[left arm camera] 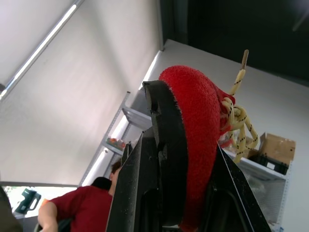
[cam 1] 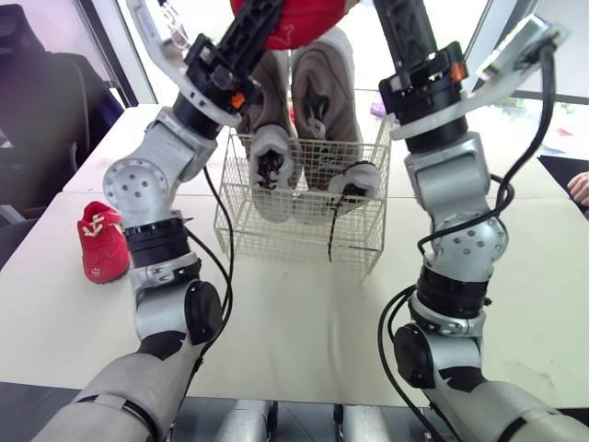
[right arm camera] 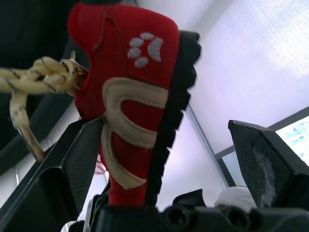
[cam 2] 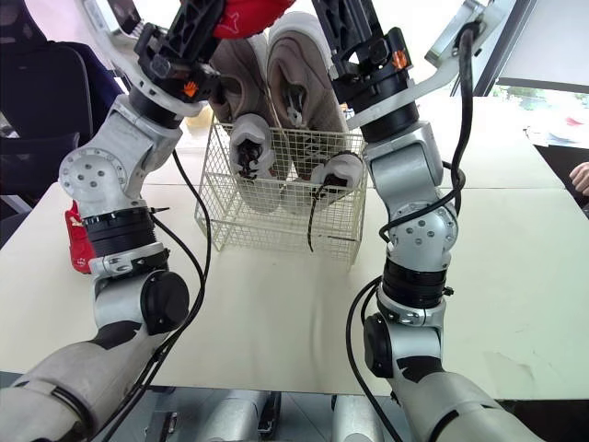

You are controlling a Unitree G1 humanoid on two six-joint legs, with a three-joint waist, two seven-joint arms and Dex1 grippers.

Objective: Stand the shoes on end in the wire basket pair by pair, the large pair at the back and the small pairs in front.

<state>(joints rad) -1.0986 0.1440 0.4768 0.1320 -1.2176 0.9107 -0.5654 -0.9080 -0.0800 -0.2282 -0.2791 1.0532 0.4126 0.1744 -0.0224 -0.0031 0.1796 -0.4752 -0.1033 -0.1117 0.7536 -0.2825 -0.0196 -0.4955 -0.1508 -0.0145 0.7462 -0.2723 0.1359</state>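
Note:
A small red shoe (cam 1: 296, 18) with a black sole is held high above the wire basket (cam 1: 304, 232). My left gripper (left arm camera: 174, 154) is shut on it across the sole and upper. My right gripper (right arm camera: 164, 125) is open around the same shoe (right arm camera: 140, 72), one finger (right arm camera: 72, 159) close beside it and the other well apart. Two large beige shoes (cam 1: 324, 92) stand on end, side by side, in the back of the basket. The second red shoe (cam 1: 103, 241) lies on the table to the left of my left arm.
The basket stands mid-table (cam 1: 304, 313); a black lace (cam 1: 331, 230) hangs out through its front wall. A black chair (cam 1: 46, 110) is at the far left. A person's hand (cam 1: 580, 187) shows at the right edge, and a person in a red shirt (left arm camera: 87, 212) is behind.

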